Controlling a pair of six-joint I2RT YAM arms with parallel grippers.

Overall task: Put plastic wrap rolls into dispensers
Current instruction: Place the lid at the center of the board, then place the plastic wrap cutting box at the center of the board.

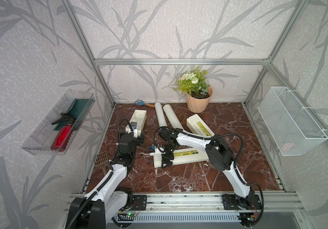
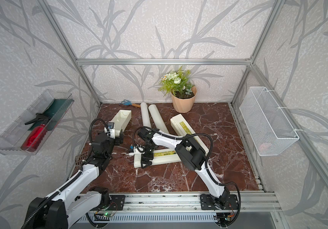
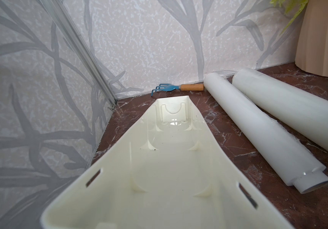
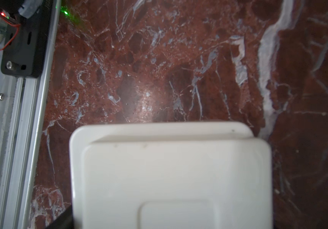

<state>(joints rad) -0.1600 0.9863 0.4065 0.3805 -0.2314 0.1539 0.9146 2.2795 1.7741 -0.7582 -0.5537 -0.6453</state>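
The left claw (image 1: 137, 132) is straddling the open dispenser (image 1: 139, 117) at its six-o'clock end, wide, grip unclear. The right claw (image 1: 166, 163) is spreading wide over the nearest dispenser (image 1: 189, 157) at nine o'clock.

A robot test booth dressed up like a home. An aluminium frame (image 1: 179, 61) holds wall panels (image 1: 159, 29) papered with grey leaves, and the bench (image 1: 179, 178) has a red marble look. On the robot's side of the right hand (image 1: 166, 164), both arms (image 1: 117, 174) are bolted to a metal rail (image 1: 179, 202) beside a bare circuit board (image 1: 127, 214). Beyond that hand, by the back wall, stands a potted plant (image 1: 198, 103); well to its right a wire basket (image 1: 290, 123) hangs on the wall.
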